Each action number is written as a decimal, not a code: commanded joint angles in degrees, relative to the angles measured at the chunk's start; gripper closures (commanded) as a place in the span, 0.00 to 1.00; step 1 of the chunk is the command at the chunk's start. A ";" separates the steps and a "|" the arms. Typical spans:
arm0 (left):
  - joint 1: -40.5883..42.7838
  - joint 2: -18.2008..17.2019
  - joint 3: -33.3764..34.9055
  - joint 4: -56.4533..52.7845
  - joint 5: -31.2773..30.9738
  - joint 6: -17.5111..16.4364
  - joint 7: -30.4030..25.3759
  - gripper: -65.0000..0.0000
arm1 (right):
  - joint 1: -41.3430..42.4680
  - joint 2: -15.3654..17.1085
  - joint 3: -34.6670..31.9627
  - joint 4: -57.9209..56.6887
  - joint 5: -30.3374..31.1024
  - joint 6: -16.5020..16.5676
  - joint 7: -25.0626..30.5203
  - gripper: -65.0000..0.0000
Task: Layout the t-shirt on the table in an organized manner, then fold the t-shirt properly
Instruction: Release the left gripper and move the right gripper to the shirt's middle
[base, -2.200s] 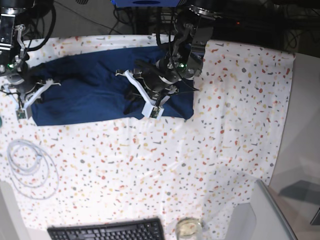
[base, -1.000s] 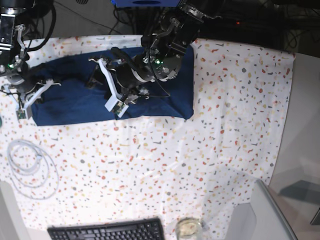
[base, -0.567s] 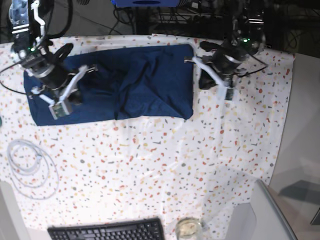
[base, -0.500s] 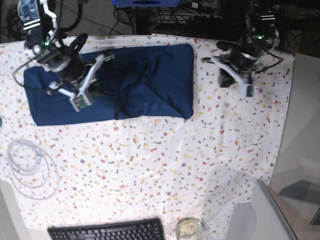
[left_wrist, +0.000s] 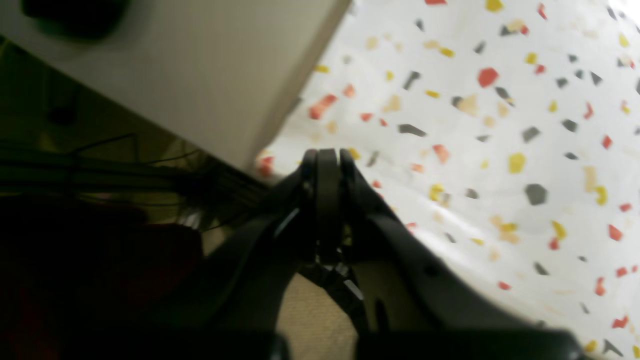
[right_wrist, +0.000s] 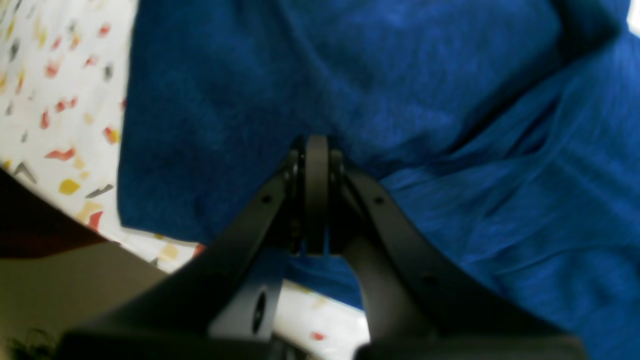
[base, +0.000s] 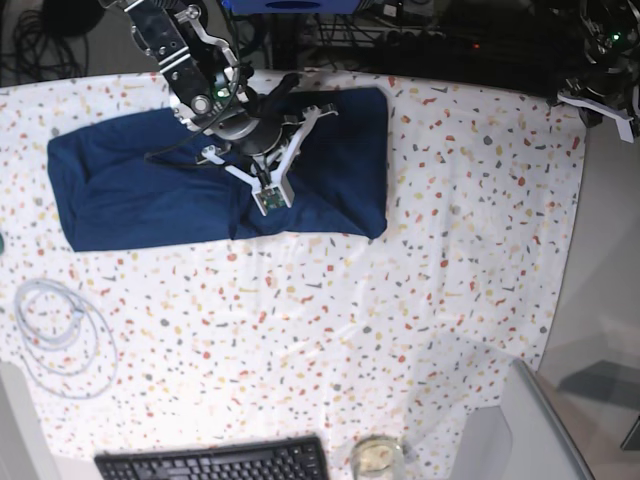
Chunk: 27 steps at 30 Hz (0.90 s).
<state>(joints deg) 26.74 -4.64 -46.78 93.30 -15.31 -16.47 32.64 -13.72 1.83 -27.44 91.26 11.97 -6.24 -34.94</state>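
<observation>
The dark navy t-shirt (base: 140, 190) lies as a long folded rectangle on the far left part of the table (base: 420, 300). My right gripper (base: 283, 92) hovers over the shirt's middle. In the right wrist view it (right_wrist: 316, 145) is shut with nothing between its fingers, the blue fabric (right_wrist: 450, 100) just beyond them and speckled cloth (right_wrist: 60, 125) to the left. My left gripper (base: 592, 92) is off at the table's far right corner, away from the shirt. In the left wrist view it (left_wrist: 327, 160) is shut and empty above the table's edge (left_wrist: 500, 125).
A coil of white cable (base: 60, 335) lies at the left. A black keyboard (base: 215, 462) and a small glass (base: 377, 455) sit at the near edge. A pale grey object (base: 525, 430) stands at the near right corner.
The left gripper shut and swung from the shirt's middle to the table's far right corner. The right arm moved from the shirt's left end to over its middle.
</observation>
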 joint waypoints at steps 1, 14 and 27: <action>0.20 -0.76 -0.29 0.64 -0.56 -0.01 -1.13 1.00 | 0.31 -0.37 -0.21 0.38 0.03 -1.80 0.87 1.00; -0.68 -0.76 -0.29 -0.42 -0.56 -0.01 -1.13 1.00 | -4.61 6.83 4.01 4.52 0.12 -15.17 0.52 1.00; -1.73 -0.76 -0.64 -1.82 -0.56 -0.01 -1.13 1.00 | -5.67 5.16 -4.78 13.22 0.03 -19.03 0.43 1.00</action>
<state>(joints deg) 24.64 -4.82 -46.92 90.37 -15.51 -16.51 32.56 -19.51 6.72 -32.67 103.77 12.97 -24.60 -35.24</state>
